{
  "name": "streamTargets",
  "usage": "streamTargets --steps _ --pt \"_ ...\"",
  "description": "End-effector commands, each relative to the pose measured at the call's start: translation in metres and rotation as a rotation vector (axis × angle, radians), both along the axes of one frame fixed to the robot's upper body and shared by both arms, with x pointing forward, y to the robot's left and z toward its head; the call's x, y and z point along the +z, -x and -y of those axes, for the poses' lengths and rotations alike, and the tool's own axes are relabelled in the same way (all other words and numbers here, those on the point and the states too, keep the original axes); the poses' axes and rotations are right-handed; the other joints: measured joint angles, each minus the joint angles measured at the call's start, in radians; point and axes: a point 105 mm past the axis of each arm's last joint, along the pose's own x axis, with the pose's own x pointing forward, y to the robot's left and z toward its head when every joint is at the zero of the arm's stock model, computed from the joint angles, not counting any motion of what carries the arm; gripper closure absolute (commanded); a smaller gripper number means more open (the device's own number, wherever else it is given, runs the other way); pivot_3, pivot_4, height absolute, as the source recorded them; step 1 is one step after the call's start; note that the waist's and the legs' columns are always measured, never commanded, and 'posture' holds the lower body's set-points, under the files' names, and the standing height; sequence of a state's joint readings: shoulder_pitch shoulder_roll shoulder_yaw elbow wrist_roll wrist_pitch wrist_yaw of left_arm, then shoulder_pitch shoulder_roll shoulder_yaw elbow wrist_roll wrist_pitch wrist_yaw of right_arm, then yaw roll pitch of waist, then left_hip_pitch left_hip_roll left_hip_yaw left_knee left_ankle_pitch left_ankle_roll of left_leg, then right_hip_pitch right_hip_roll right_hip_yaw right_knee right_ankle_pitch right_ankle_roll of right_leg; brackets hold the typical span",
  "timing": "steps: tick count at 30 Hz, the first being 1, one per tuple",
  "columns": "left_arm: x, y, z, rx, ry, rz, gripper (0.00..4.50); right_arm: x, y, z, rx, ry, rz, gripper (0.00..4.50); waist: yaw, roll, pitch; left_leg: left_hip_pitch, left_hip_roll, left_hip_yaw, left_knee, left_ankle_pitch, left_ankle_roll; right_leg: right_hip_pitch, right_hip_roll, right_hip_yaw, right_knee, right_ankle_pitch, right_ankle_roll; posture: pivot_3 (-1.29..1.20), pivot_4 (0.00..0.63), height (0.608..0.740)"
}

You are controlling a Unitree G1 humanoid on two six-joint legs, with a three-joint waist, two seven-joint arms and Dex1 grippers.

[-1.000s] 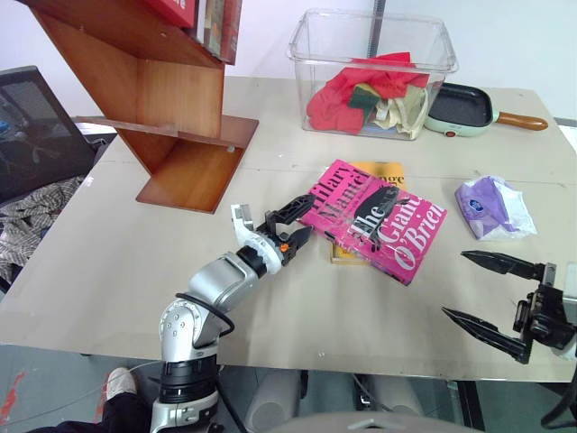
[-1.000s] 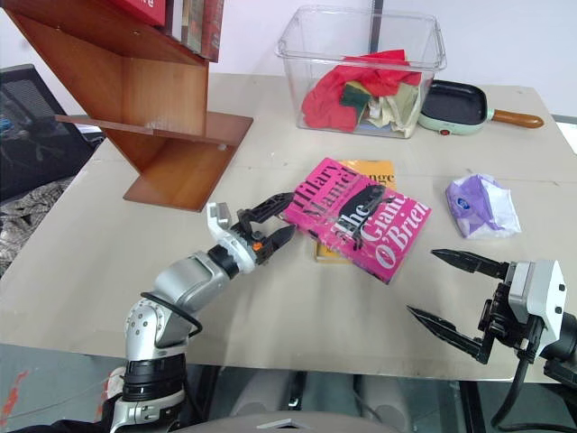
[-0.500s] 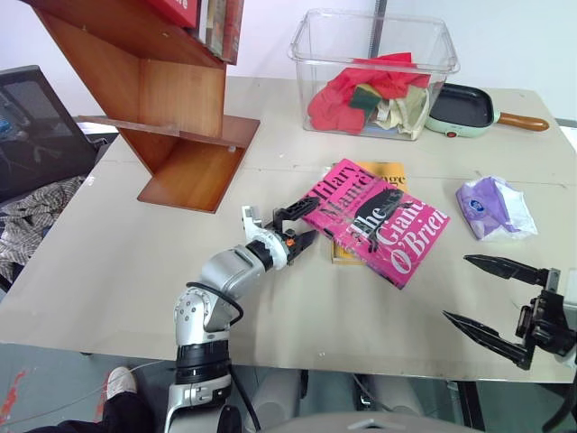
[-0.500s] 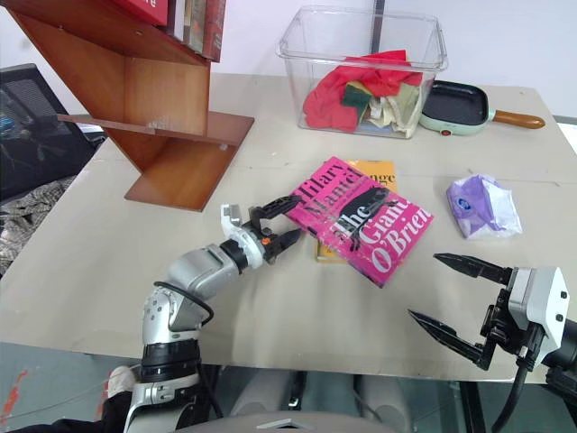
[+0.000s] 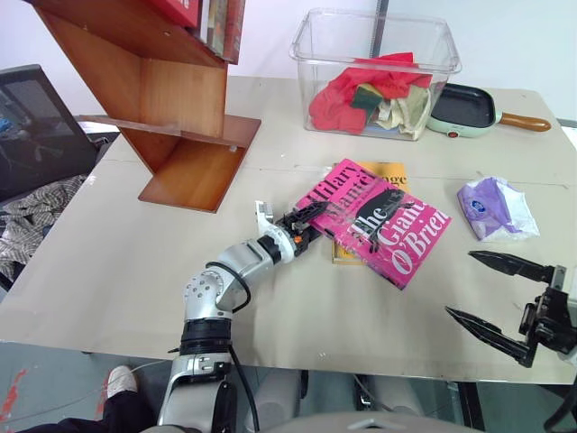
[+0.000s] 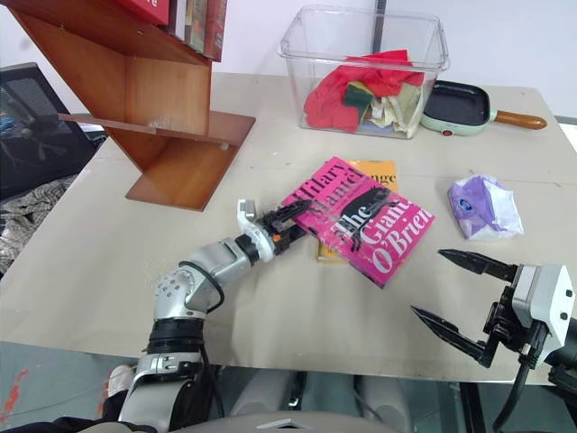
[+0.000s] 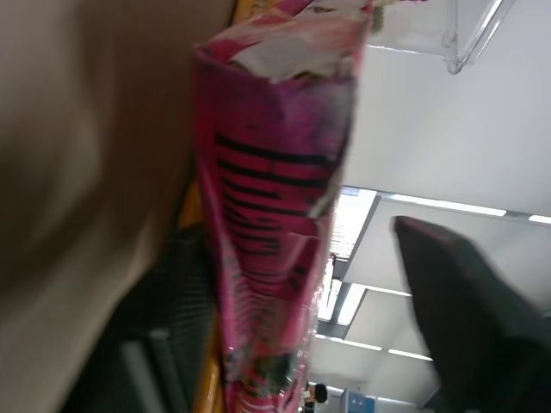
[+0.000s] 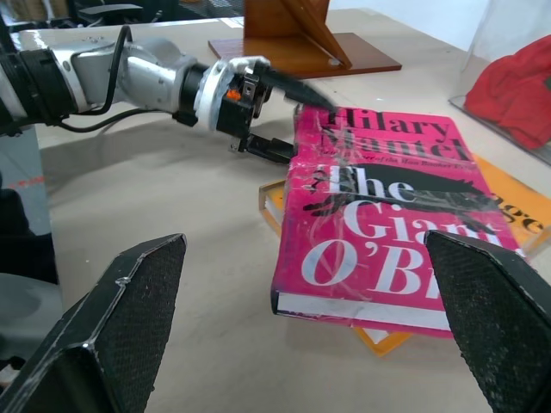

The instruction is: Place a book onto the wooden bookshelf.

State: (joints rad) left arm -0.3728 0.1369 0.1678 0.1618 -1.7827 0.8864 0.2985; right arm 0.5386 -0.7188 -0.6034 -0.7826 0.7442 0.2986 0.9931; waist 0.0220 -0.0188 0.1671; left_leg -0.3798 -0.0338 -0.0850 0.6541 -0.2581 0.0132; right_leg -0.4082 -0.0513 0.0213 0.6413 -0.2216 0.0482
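We are looking at one clear plastic bin [image 5: 374,54] standing at the far side of the table [image 5: 108,262], holding a heap of red, green and cream cloths [image 5: 370,95]. Beside it one green pan [image 5: 460,108] is sitting. Two books are lying mid-table: the pink book [image 5: 374,221] is resting on top of one yellow-orange book [image 5: 383,171]. One purple packet [image 5: 496,206] is lying to the right. The wooden bookshelf [image 5: 167,99] is standing at the far left, carrying a few upright books [image 5: 216,23]. The left gripper [image 5: 306,225] is straddling the pink book's left corner, one finger above, one below; we cannot tell if it is pinching. The right gripper [image 5: 496,293] is hanging with its jaws spread wide, empty.
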Motion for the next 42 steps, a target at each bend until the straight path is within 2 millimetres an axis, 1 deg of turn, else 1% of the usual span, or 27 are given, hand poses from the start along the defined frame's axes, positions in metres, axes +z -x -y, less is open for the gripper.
streamTargets --steps 1,4,5,8,13,15,17,19,22,23,24,25,27,29,31,33,35,36,38,40,42 --pt "0.007 -0.001 0.005 -0.026 0.028 0.049 2.74 0.008 0.004 -0.004 0.002 0.006 0.041 0.00 0.001 0.000 0.000 0.000 0.000 0.000 0.000 0.000 0.000 0.000 0.000 0.000 0.000 0.000 0.000 0.00 0.150 0.740" --pt "0.013 -0.003 0.001 -0.016 0.035 0.076 4.17 0.007 0.005 -0.005 -0.003 0.004 0.039 0.00 0.002 0.000 0.000 0.000 0.000 -0.001 0.000 0.000 0.000 0.000 0.000 0.000 0.000 0.000 0.000 0.00 0.150 0.740" --pt "0.017 -0.003 -0.002 -0.011 0.033 0.100 4.49 0.007 0.005 -0.005 -0.004 0.004 0.039 0.00 0.001 0.000 0.000 0.000 0.000 -0.001 0.000 0.000 0.000 0.000 0.000 0.000 0.000 0.000 0.000 0.00 0.150 0.740" --pt "0.030 -0.002 -0.012 -0.002 0.016 0.174 4.49 0.007 0.004 -0.006 -0.006 0.000 0.041 0.00 -0.002 0.000 0.000 0.000 0.000 -0.001 0.000 0.000 0.000 0.000 -0.001 0.000 0.000 0.000 0.000 0.00 0.150 0.740" --pt "0.076 0.009 -0.027 -0.005 -0.068 0.454 4.49 0.008 -0.002 -0.010 0.007 -0.012 0.055 0.00 -0.008 -0.001 0.001 -0.001 0.001 -0.001 -0.001 0.000 0.000 -0.001 0.000 0.000 0.000 0.000 0.000 0.00 0.150 0.740" --pt "0.094 0.014 -0.031 -0.027 -0.178 0.600 4.49 0.009 -0.006 -0.013 0.016 -0.021 0.065 0.00 -0.007 -0.001 0.001 -0.001 0.001 -0.001 -0.001 0.000 0.000 -0.001 0.000 0.000 0.000 0.000 0.000 0.00 0.150 0.740" --pt "0.108 0.020 -0.031 -0.065 -0.307 0.743 4.49 0.011 -0.010 -0.014 0.022 -0.036 0.077 0.00 -0.007 -0.001 0.001 -0.001 0.001 -0.001 -0.001 0.000 0.000 -0.001 0.000 0.000 0.000 0.000 0.000 0.00 0.150 0.740" --pt "0.121 0.020 -0.034 -0.061 -0.440 0.874 4.49 0.012 -0.015 -0.016 0.029 -0.054 0.088 0.00 -0.007 -0.002 0.001 -0.001 0.000 0.000 -0.001 0.000 -0.001 -0.001 0.000 0.000 0.000 0.000 0.000 0.00 0.150 0.740" --pt "0.145 0.018 -0.040 -0.027 -0.545 1.021 4.49 0.015 -0.021 -0.017 0.036 -0.085 0.108 0.00 -0.006 -0.001 0.002 -0.001 0.000 0.001 -0.001 0.000 0.000 -0.001 0.000 0.000 -0.001 0.000 -0.001 0.00 0.150 0.740" --pt "0.150 0.018 -0.041 -0.021 -0.568 1.055 4.49 0.015 -0.022 -0.017 0.035 -0.094 0.112 0.00 -0.007 -0.002 0.002 -0.001 0.000 0.001 -0.001 0.000 0.000 -0.001 0.000 0.000 -0.001 0.000 -0.001 0.00 0.150 0.740" --pt "0.157 0.019 -0.042 -0.015 -0.627 1.118 4.49 0.016 -0.024 -0.017 0.038 -0.104 0.119 0.00 -0.007 -0.002 0.002 -0.002 0.001 0.000 -0.001 0.000 0.000 -0.002 0.000 0.000 -0.001 0.000 0.000 0.00 0.150 0.740" --pt "0.162 0.019 -0.042 -0.012 -0.725 1.197 4.49 0.018 -0.026 -0.018 0.042 -0.116 0.125 0.00 -0.008 -0.002 0.002 -0.002 0.001 0.000 -0.001 0.000 0.000 -0.002 0.000 0.000 -0.001 0.000 0.000 0.00 0.150 0.740" --pt "0.169 0.019 -0.041 -0.004 -1.024 1.420 4.49 0.022 -0.030 -0.019 0.043 -0.144 0.143 0.00 -0.012 -0.004 0.005 -0.001 0.001 0.000 -0.002 0.000 0.000 -0.002 0.000 0.000 -0.001 0.000 0.000 0.00 0.150 0.740" --pt "0.181 0.021 -0.041 -0.011 -1.234 1.620 4.49 0.026 -0.033 -0.019 0.048 -0.170 0.159 0.00 -0.010 -0.003 0.005 -0.001 0.001 0.003 -0.004 0.000 -0.001 -0.002 0.001 0.002 -0.002 0.000 -0.001 0.00 0.150 0.740" --pt "0.195 0.022 -0.047 -0.017 -1.459 1.766 4.49 0.030 -0.037 -0.019 0.051 -0.191 0.176 0.00 -0.009 -0.003 0.005 -0.001 0.001 0.005 -0.004 0.000 0.000 -0.003 0.001 0.002 -0.003 0.000 -0.001 0.00 0.150 0.740" --pt "0.208 0.025 -0.056 -0.068 -1.671 1.885 4.49 0.033 -0.042 -0.017 0.057 -0.195 0.190 0.00 -0.011 -0.004 0.007 -0.002 0.002 0.005 -0.004 0.000 0.000 -0.003 0.001 0.002 -0.003 0.000 0.000 0.00 0.150 0.740" --pt "0.217 0.026 -0.065 -0.136 -1.830 1.925 4.49 0.035 -0.046 -0.017 0.065 -0.195 0.199 0.00 -0.010 -0.004 0.007 -0.002 0.002 0.006 -0.004 0.000 0.000 -0.004 0.001 0.001 -0.004 0.000 0.000 0.00 0.150 0.740" --pt "0.226 0.029 -0.073 -0.183 -1.928 1.933 4.49 0.036 -0.050 -0.015 0.070 -0.196 0.205 0.00 -0.011 -0.004 0.007 -0.003 0.002 0.006 -0.005 0.000 0.000 -0.004 0.001 0.001 -0.004 0.000 0.001 0.00 0.150 0.740" --pt "0.240 0.034 -0.084 -0.252 -2.065 1.934 4.49 0.036 -0.057 -0.013 0.077 -0.198 0.216 0.00 -0.012 -0.004 0.008 -0.004 0.002 0.006 -0.005 0.000 0.000 -0.004 0.002 0.000 -0.005 0.002 0.003 0.00 0.150 0.740" --pt "0.260 0.040 -0.094 -0.259 -2.164 1.924 4.49 0.036 -0.067 -0.011 0.086 -0.201 0.228 0.00 -0.016 -0.004 0.010 -0.004 0.002 0.006 -0.004 0.000 0.000 -0.004 0.002 0.000 -0.005 0.002 0.004 0.00 0.150 0.740" --pt "0.275 0.044 -0.098 -0.237 -2.206 1.926 4.49 0.035 -0.074 -0.011 0.098 -0.202 0.236 0.00 -0.017 -0.003 0.010 -0.004 0.002 0.006 -0.004 0.000 0.000 -0.004 0.002 -0.001 -0.005 0.002 0.004 0.00 0.150 0.740"
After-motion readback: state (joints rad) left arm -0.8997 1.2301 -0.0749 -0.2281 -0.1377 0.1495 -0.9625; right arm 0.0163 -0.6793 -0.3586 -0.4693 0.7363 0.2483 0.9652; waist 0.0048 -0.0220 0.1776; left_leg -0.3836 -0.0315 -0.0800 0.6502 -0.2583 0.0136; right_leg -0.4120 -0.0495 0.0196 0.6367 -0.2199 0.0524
